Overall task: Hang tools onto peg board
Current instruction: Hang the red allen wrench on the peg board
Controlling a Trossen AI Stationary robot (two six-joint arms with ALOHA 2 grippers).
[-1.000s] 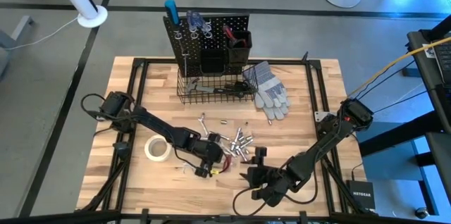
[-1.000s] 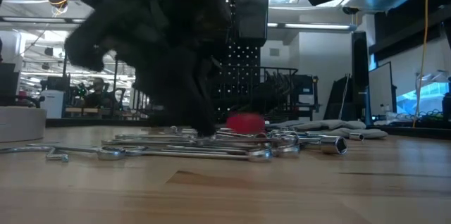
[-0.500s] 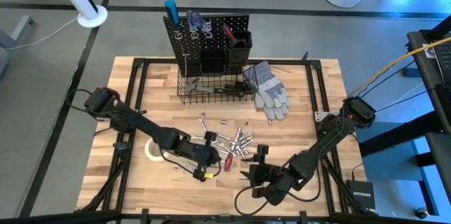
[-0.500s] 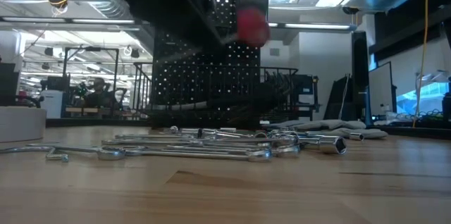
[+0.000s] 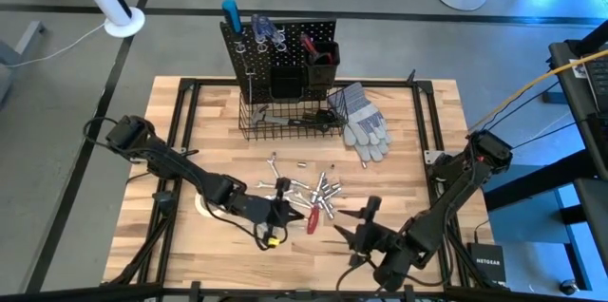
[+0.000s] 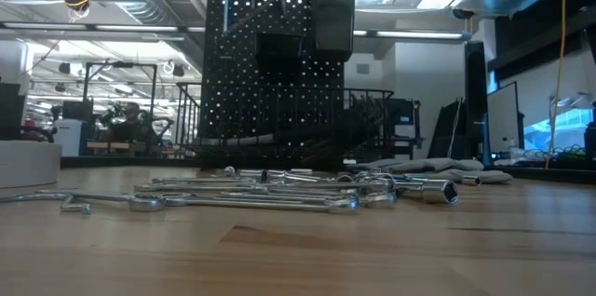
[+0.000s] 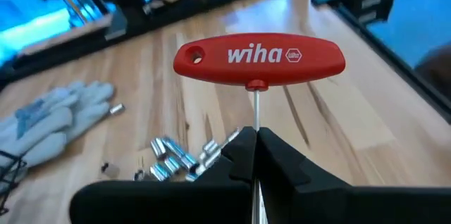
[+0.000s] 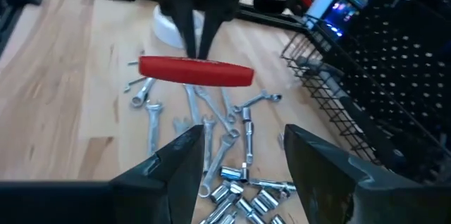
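Left gripper (image 5: 285,209) pinches the thin shaft of a red T-handle driver (image 7: 259,60), lifted above the wrench pile (image 5: 306,191), well short of the peg board (image 5: 279,41). Narrow hold; the driver could probably swivel or slip in transit. Left arm reaches across the table. Right gripper (image 5: 365,228) waits agape, just beside the pile.

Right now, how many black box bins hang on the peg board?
2. One bin hangs mid-board; the other bin hangs beside it, nearer the grey gloves. None seems hidden.

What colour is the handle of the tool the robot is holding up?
Red with white lettering, on the T-shaped handle; clearest in the left wrist view.
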